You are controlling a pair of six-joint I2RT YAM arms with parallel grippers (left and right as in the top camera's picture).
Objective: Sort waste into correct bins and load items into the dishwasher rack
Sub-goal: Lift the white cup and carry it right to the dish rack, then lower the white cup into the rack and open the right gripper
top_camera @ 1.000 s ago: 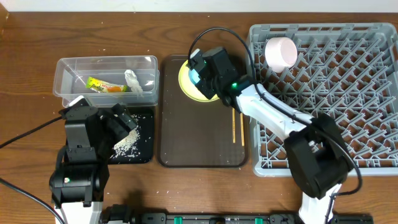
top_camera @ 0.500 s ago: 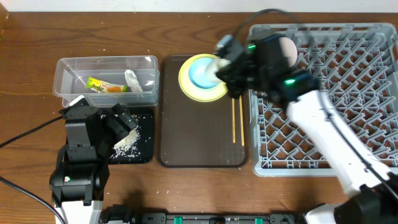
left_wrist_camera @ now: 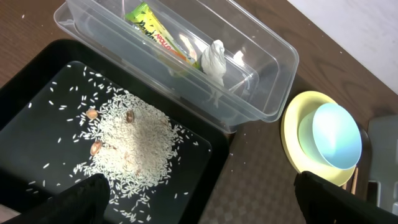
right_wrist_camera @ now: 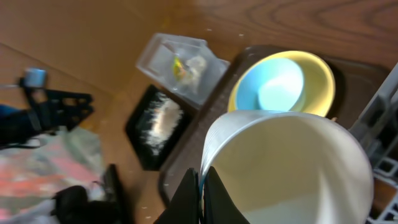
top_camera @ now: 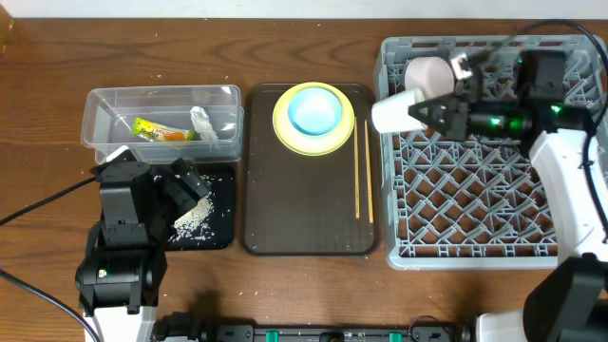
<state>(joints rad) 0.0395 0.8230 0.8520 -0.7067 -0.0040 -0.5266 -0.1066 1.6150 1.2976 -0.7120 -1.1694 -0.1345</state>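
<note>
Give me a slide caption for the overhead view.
Right gripper holds the white bowl at the left edge of the dishwasher rack; light blue bowl on yellow plate on brown tray.

Left of the grey lattice rack (top_camera: 475, 218) are a light blue bowl (top_camera: 314, 110), yellow plate (top_camera: 282, 123), dark brown serving tray (top_camera: 304, 204) and rice-speckled black tray (top_camera: 223, 228).

Right wrist view: I am getting the far background smeared; the clear tub (right_wrist_camera: 177, 65) is showing its contents only as pale and yellow flecks.
White bowl (right_wrist_camera: 292, 168): it is running off the bottom edge there and covering part of the dishwasher rack (right_wrist_camera: 384, 118).
Black tray (top_camera: 223, 233): the left arm (top_camera: 123, 223) is hiding its left half from overhead.
Left jaws: I am seeing only dark, blurred tips at the left wrist view's bottom edge.
Rack's right side: the overhead frame is cutting it off.
</note>
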